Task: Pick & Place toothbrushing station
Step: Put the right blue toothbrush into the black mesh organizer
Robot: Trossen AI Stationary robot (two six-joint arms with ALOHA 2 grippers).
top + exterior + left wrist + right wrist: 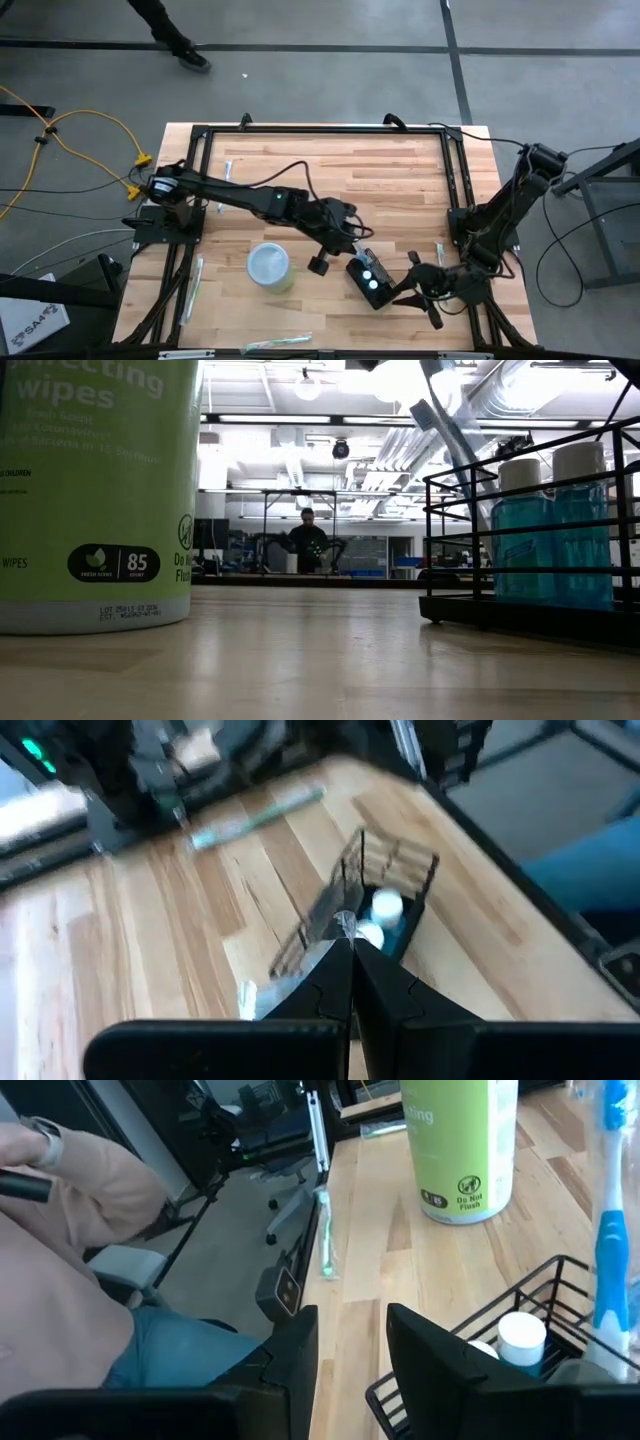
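The toothbrushing station (368,279) is a small black wire holder with two white-capped blue bottles, standing on the table right of centre. It also shows in the low view (530,530) and the right wrist view (520,1350). A blue toothbrush in a clear wrapper (606,1230) stands upright with its lower end in the holder. My left gripper (349,932) is shut just above the holder's far left side, with shiny wrapper at its tips. My right gripper (352,1342) is open and empty beside the holder's right side (418,284). My left gripper pinches a bit of clear wrapper (345,923) between its two fingertips, coming slanting down from the table's left. The fingers hide the place of contact. Which part of the toothbrush it has cannot be told.
A pale green wipes canister (270,266) stands left of the holder, and looms large in the low view (95,490). Wrapped toothbrushes lie on the table at the left (195,276), near edge (280,343) and right (440,250). A person sits beyond the table's edge (90,1260).
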